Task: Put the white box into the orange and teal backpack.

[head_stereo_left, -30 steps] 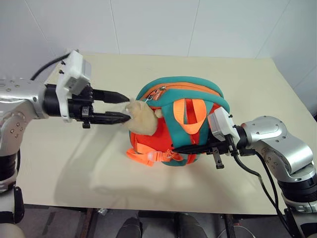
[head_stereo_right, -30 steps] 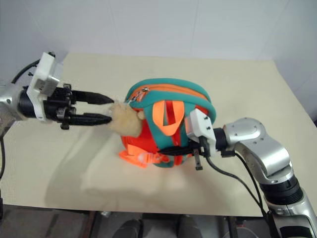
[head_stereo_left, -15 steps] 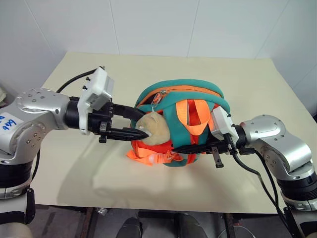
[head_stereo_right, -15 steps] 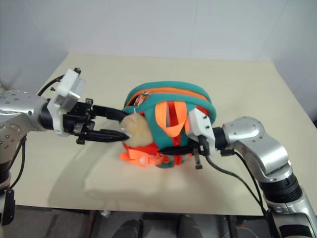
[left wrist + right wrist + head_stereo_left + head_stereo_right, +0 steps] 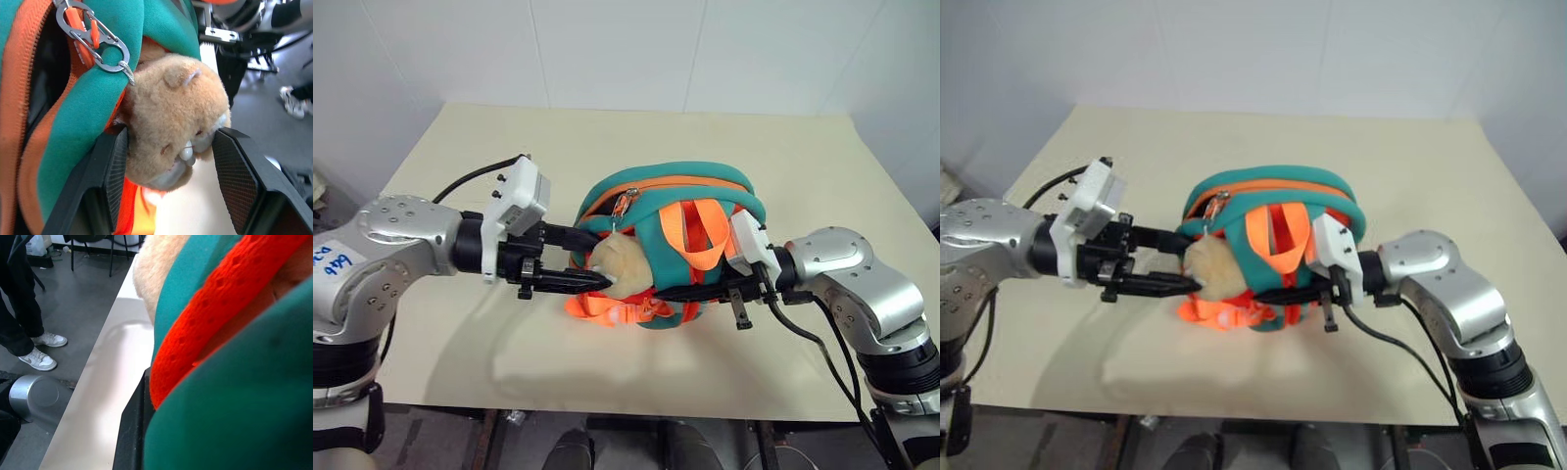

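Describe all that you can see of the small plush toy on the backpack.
The plush toy is a small, soft, beige-tan fuzzy animal with a little rounded ear, hanging from a silver carabiner on the teal trim of the orange and teal backpack. It lies against the backpack's side toward the robot's left, above the table. The left gripper is open around it, one black finger on each side, the pads close to its fur or touching it.

orange and teal backpack point(image 5: 666, 211), beige plush toy point(image 5: 619, 264), seemingly cream table point(image 5: 607, 147)
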`<move>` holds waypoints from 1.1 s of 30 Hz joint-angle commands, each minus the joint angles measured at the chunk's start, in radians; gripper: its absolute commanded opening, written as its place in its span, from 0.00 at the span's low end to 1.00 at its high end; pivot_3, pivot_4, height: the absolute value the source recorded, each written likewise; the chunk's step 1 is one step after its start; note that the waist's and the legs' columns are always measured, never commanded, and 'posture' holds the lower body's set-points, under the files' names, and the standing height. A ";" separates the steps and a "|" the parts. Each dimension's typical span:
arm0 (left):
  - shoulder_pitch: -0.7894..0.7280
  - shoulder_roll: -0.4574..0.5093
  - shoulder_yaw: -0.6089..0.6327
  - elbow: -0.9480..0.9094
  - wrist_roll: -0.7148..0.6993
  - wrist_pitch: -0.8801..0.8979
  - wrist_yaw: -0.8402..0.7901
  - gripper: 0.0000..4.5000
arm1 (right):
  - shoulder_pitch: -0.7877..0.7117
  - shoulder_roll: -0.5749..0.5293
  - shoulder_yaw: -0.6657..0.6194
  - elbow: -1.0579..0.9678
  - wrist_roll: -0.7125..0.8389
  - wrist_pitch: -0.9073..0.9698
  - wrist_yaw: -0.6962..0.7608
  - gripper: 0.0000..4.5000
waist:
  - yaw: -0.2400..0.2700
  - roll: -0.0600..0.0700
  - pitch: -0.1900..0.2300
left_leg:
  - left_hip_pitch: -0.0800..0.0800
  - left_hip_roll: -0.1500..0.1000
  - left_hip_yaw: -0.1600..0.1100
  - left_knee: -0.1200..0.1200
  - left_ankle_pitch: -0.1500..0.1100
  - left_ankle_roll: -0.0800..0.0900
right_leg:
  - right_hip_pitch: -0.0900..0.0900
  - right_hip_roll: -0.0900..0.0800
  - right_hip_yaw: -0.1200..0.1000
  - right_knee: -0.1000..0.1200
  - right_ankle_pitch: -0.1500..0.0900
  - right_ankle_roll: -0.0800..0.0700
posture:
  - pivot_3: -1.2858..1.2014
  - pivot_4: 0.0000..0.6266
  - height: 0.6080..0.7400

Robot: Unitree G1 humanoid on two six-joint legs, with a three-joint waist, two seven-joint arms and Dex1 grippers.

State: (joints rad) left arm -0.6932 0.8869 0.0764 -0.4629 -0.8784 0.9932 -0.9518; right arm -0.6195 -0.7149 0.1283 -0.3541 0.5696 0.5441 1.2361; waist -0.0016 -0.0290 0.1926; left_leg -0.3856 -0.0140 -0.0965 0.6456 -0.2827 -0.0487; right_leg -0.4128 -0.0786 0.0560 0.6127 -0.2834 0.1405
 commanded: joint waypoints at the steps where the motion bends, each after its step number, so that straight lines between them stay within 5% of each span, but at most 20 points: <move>1: 0.002 -0.036 0.004 -0.036 -0.039 0.011 0.040 0.61 | -0.031 0.009 -0.004 -0.006 0.000 -0.029 0.008 0.12 | -0.001 0.000 0.000 | 0.000 0.000 0.000 0.000 0.000 0.000 | 0.000 0.000 0.000 0.000 0.000 0.000 | 0.52 0.24 1.00; 6: -0.007 -0.085 -0.016 -0.033 -0.040 0.022 0.077 0.61 | -0.039 0.011 -0.002 0.002 -0.004 -0.034 0.012 0.12 | -0.001 0.000 0.000 | 0.000 0.000 0.000 0.000 0.000 0.000 | 0.000 0.000 0.000 0.000 0.000 0.000 | 0.52 0.24 1.00; 17: -0.071 -0.088 -0.040 -0.026 -0.037 0.062 0.084 0.04 | -0.039 0.016 -0.003 0.003 -0.010 -0.039 0.011 0.12 | -0.001 0.000 0.000 | 0.000 0.000 0.000 0.000 0.000 0.000 | 0.000 0.000 0.000 0.000 0.000 0.000 | 0.52 0.24 1.00; 33: -0.167 0.242 -0.008 0.194 0.160 -0.196 -0.253 0.04 | 0.011 -0.008 -0.013 -0.016 -0.014 -0.041 0.017 0.12 | -0.005 0.001 0.000 | 0.000 0.000 0.001 -0.003 0.000 0.000 | -0.001 0.000 0.000 -0.002 0.000 0.000 | 0.52 0.24 1.00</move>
State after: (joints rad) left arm -0.8311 1.0776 0.0329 -0.3287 -0.7881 0.8701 -1.1663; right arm -0.6154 -0.7036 0.1338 -0.3434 0.5560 0.5202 1.2514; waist -0.0064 -0.0283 0.1931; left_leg -0.3859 -0.0137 -0.0955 0.6429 -0.2827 -0.0488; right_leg -0.4137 -0.0779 0.0559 0.6103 -0.2835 0.1403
